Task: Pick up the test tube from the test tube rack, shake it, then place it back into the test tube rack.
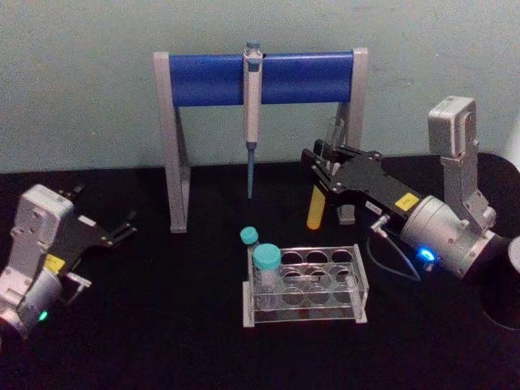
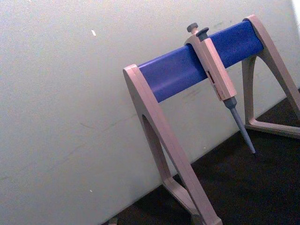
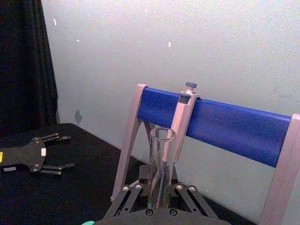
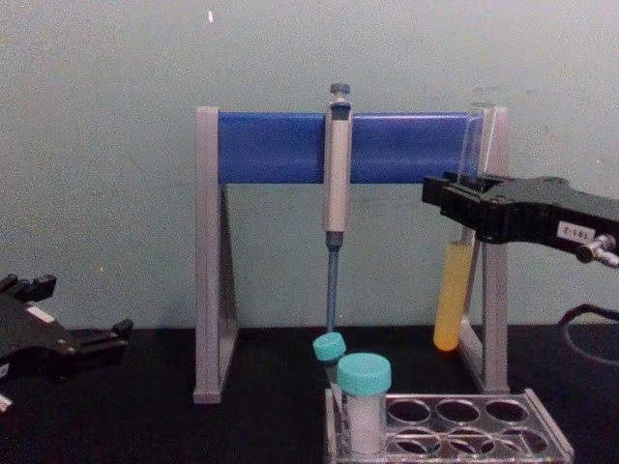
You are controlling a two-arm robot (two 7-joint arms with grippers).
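My right gripper is shut on the test tube and holds it upright in the air, behind and above the test tube rack. In the chest view the test tube hangs from the right gripper, its yellow-orange liquid at the bottom, well clear of the rack. From the right wrist, the tube's open mouth rises between the fingers. My left gripper rests open and empty at the table's left, also seen as the left gripper from the right wrist.
Two teal-capped vials stand in the rack's left end. Behind stands a grey-and-blue pipette stand with a pipette hanging from its bar, close behind the held tube. The black tabletop lies between the arms.
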